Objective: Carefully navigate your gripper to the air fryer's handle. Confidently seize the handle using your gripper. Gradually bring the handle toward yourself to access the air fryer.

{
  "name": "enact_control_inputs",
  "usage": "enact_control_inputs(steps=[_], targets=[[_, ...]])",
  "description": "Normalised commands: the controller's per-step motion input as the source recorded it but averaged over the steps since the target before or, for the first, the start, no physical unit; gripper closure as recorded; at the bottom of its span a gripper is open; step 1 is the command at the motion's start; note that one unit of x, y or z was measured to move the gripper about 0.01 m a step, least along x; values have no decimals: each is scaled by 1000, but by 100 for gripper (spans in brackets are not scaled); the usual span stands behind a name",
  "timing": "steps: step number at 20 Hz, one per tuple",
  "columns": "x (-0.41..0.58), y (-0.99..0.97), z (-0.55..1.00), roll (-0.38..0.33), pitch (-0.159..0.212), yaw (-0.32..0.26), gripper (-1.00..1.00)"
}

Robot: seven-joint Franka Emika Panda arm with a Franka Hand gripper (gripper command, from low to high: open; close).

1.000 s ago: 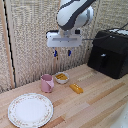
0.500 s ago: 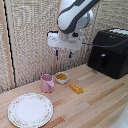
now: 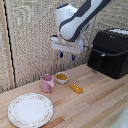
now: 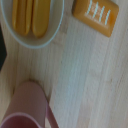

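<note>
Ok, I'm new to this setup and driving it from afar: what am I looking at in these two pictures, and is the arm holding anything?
The exterior view comes from a camera standing off the arm. It shows a white robot arm hanging over a wooden table. At its end is the gripper, a flat white block with two short blue-tipped fingers. They hang in the air, apart, with nothing between them.

On the table: a pink cup, a small bowl of yellow pieces, an orange packet, and a patterned plate. The black air fryer sits at the exterior view's right, its handle on the front; the gripper is well short of it.

The wrist view looks straight down from the arm: cup, bowl and packet.
</note>
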Motion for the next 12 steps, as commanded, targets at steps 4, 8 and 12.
enact_control_inputs(steps=[4,8,12], targets=[[134,-156,-81,-375,6,-170,-100],[109,-316,-85,-375,-34,-85,-100],[21,-487,-36,-375,-63,-3,-100]])
